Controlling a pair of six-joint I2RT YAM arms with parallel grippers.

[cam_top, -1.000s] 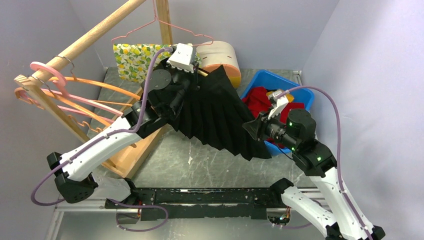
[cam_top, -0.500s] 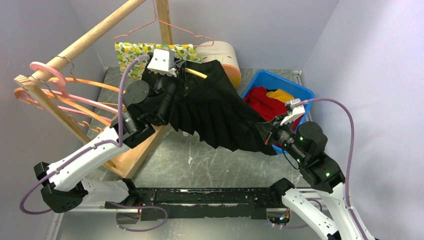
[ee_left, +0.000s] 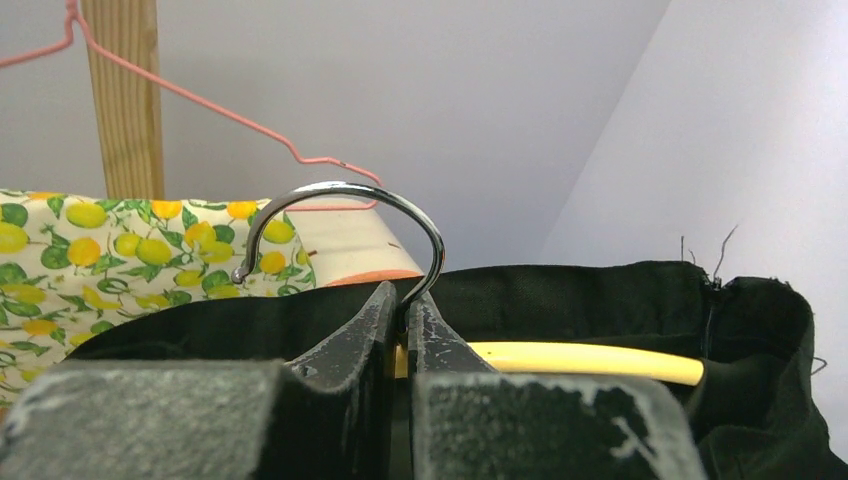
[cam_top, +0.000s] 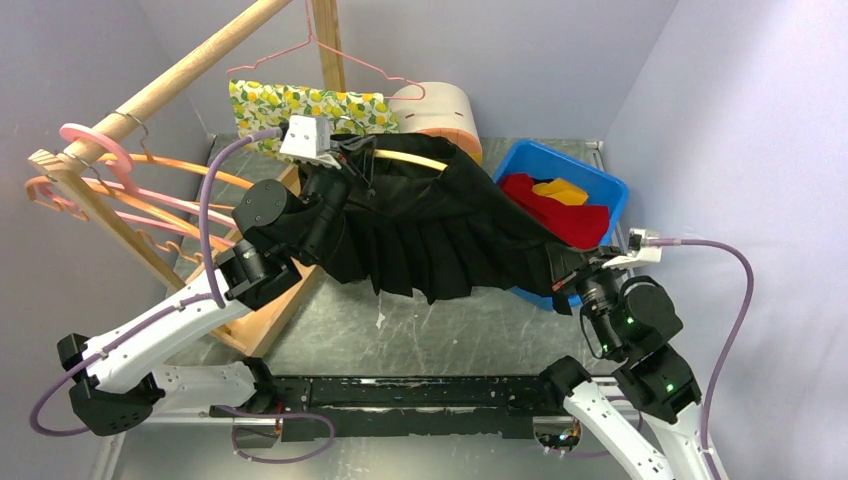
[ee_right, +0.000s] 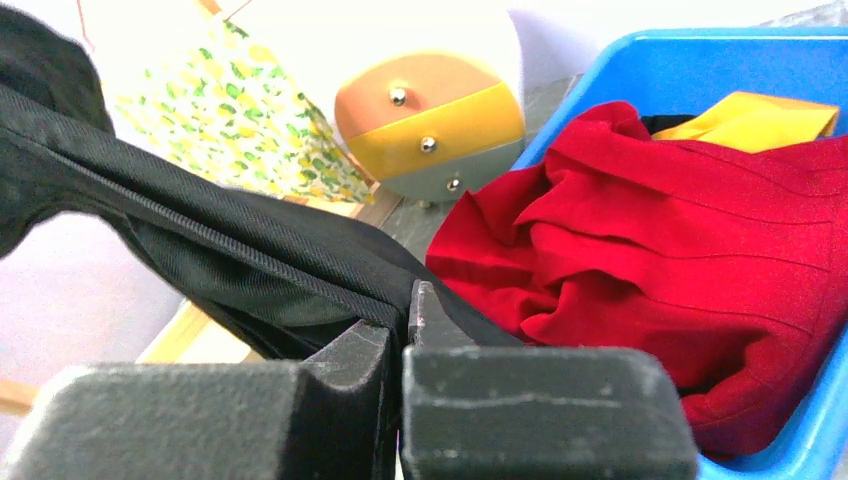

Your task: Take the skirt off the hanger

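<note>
- The left gripper (ee_left: 405, 303) is clenched on the neck of the yellow hanger (ee_left: 585, 362), just under its chrome hook (ee_left: 340, 190), which curls up above the fingertips.
- It holds the hanger in the air, well to the left of the blue bin (cam_top: 606, 176) and higher than its rim.
- The black pleated skirt (cam_top: 430, 235) is still threaded on the hanger: its waistband wraps around the yellow bar, which shows through the opening.
- From there the skirt stretches as a taut sheet down towards the bin's near left corner, its pleats hanging off the lower edge.
- The right gripper (ee_right: 400, 318) is pinched tight on the skirt's far edge, just in front of the bin's near wall; the dark fabric runs straight into the closed jaws.
- Inside the bin lie a crumpled red garment (ee_right: 680, 230) and, behind it, a folded yellow garment (ee_right: 765, 115).
- A round orange-and-yellow drum (cam_top: 445, 108) stands just left of the bin's far corner.
- Further left of the bin, a lemon-print cloth (cam_top: 300, 105) hangs from a pink wire hanger (cam_top: 345, 60).
- The wooden rack (cam_top: 180, 75) stands well to the left of the bin.
</note>
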